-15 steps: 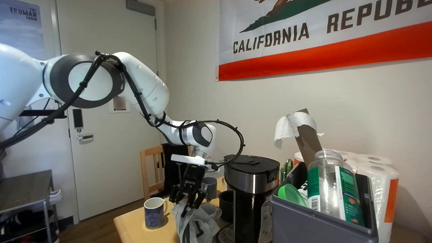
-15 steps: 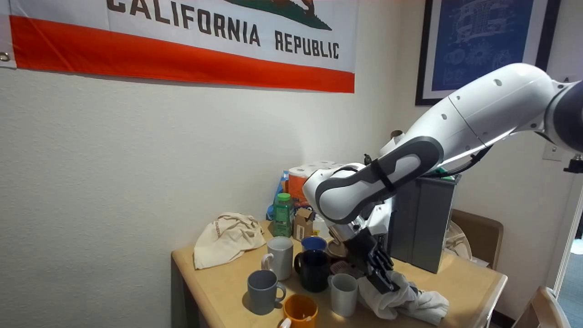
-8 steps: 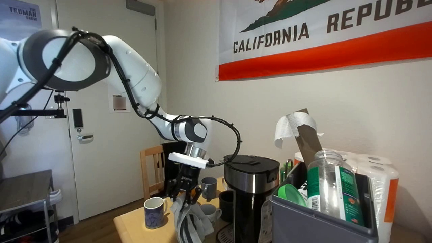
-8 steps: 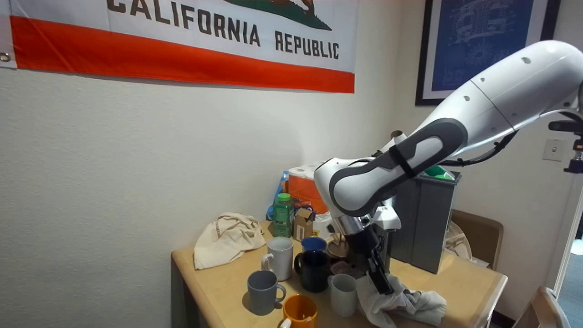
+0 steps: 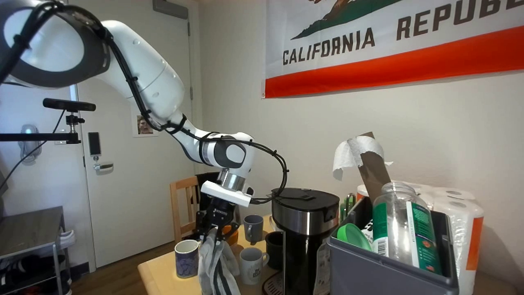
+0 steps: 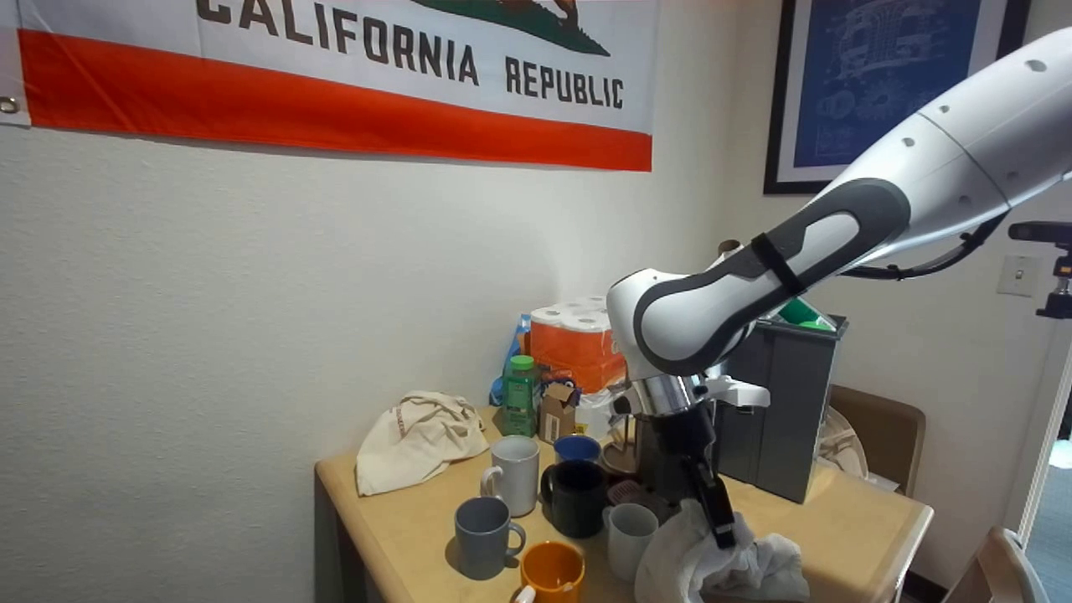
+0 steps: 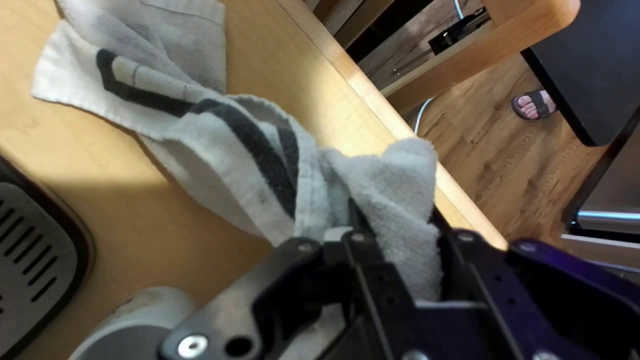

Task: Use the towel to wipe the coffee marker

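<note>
The gripper pinches the towel between its fingers, near the coffee maker. The wall flag reads “CALIFORNIA REPUBLIC.”

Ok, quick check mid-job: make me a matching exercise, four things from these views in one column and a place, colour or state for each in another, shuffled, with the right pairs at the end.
Things:
1. towel
2. coffee machine
3. clear jar
4. cloth bundle

Places, colours, states:
A. in the grey bin, poking above its rim
B. cream-coloured, lying crumpled
C. black, with a silver band
D. held in the pincer, dark stripes showing

Right pairs:
1-D
2-C
3-A
4-B
</note>
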Available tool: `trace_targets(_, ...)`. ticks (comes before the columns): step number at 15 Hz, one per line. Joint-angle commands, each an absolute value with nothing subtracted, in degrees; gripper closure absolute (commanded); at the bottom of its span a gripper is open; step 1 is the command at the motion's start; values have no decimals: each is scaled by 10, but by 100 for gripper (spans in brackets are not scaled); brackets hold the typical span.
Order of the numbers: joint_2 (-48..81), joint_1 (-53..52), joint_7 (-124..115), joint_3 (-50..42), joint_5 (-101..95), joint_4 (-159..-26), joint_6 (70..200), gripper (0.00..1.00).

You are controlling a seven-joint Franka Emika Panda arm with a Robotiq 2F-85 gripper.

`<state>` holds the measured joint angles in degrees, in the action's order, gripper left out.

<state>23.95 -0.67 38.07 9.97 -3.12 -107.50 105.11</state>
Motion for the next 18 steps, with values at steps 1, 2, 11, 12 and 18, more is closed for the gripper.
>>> trace_targets(1,195,-3,410,101,-14,-1121,1074,42)
trace_targets(2,189,-3,416,100,-14,-1125,1074,34)
trace_targets(11,118,-7,410,89,-17,-1155,1108,0)
trace_targets(12,102,-8,405,87,-17,-1162,1117,0)
trace_targets(18,3,-10,369,68,-21,-1199,1150,0)
